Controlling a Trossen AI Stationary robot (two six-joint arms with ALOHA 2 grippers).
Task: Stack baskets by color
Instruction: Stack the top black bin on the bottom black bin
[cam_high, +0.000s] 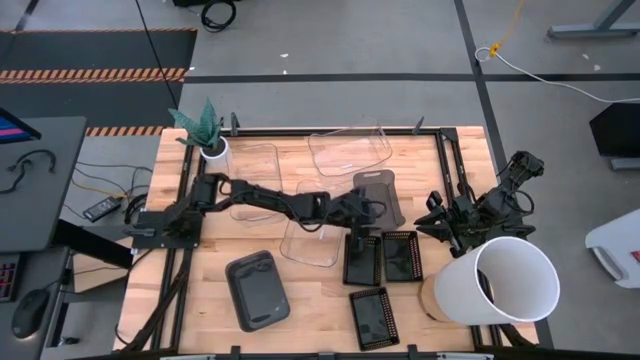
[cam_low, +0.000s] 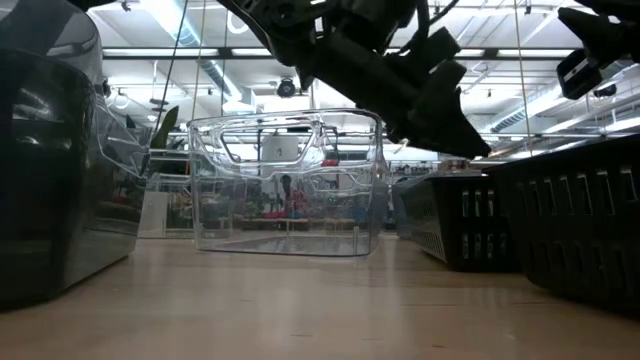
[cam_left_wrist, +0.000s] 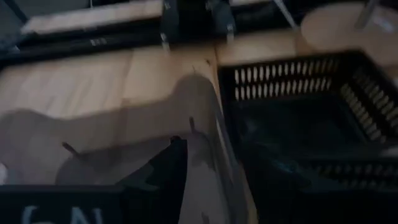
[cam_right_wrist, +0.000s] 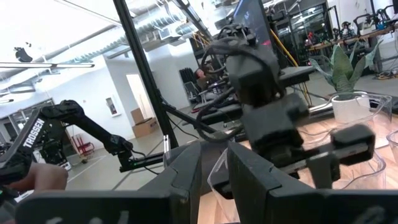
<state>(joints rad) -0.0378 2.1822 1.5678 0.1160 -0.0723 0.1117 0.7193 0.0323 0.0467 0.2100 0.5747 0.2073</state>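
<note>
My left arm reaches across the table, and its gripper (cam_high: 355, 237) hangs open just above a black mesh basket (cam_high: 362, 262), beside a clear basket (cam_high: 308, 238). In the left wrist view the fingers show next to a smoky grey basket's wall, with the mesh basket (cam_left_wrist: 292, 118) beyond. A second mesh basket (cam_high: 402, 256) sits alongside, and a third (cam_high: 370, 318) lies nearer the front. Two more clear baskets (cam_high: 348, 150) (cam_high: 254, 170) lie at the back. Smoky grey baskets sit at the back middle (cam_high: 382, 195) and front left (cam_high: 257, 291). My right gripper (cam_high: 440, 222) waits at the right edge, its jaws slightly apart and empty.
A big white bucket (cam_high: 505, 282) stands upright at the front right. A white plant pot (cam_high: 214, 150) stands at the back left corner. Black frame rails (cam_high: 180, 270) run along both table sides.
</note>
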